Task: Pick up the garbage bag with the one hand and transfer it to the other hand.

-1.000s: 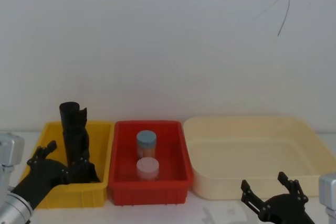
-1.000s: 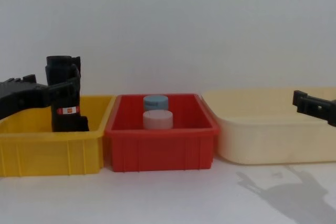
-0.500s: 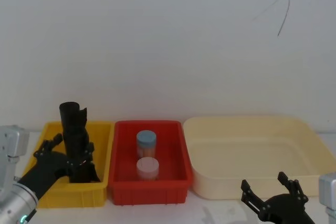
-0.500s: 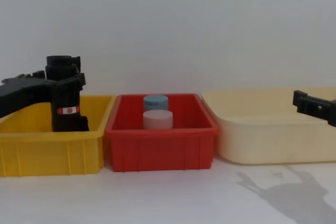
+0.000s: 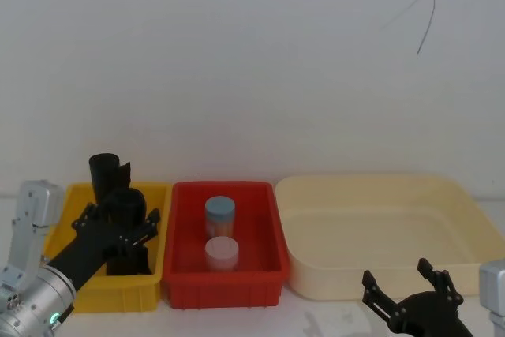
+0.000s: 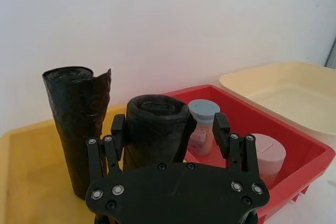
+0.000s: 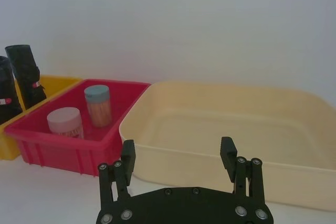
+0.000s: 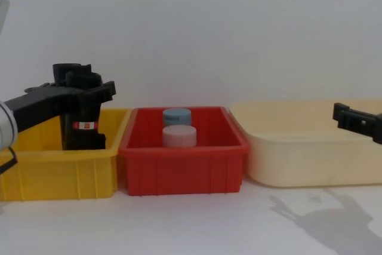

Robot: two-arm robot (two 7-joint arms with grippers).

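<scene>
The garbage bag (image 6: 157, 129) is a black roll standing upright in the yellow bin (image 8: 59, 177), with its red-and-white label band low on the side in the chest view (image 8: 85, 134). My left gripper (image 6: 168, 124) is open, and its fingers (image 6: 116, 129) stand one on each side of the roll's top. In the head view the left gripper (image 5: 122, 215) reaches over the bin from the left. My right gripper (image 5: 397, 272) hovers open, holding nothing, in front of the cream tray (image 5: 371, 183).
A second black roll with a ragged top (image 5: 106, 173) stands just behind the bag in the same bin. The red bin (image 5: 221, 290) in the middle holds a blue-lidded jar (image 5: 220, 215) and a pink-lidded jar (image 5: 222, 252).
My left gripper has moved right and forward over the yellow bin and now straddles the bag's top. The right gripper has stayed still.
</scene>
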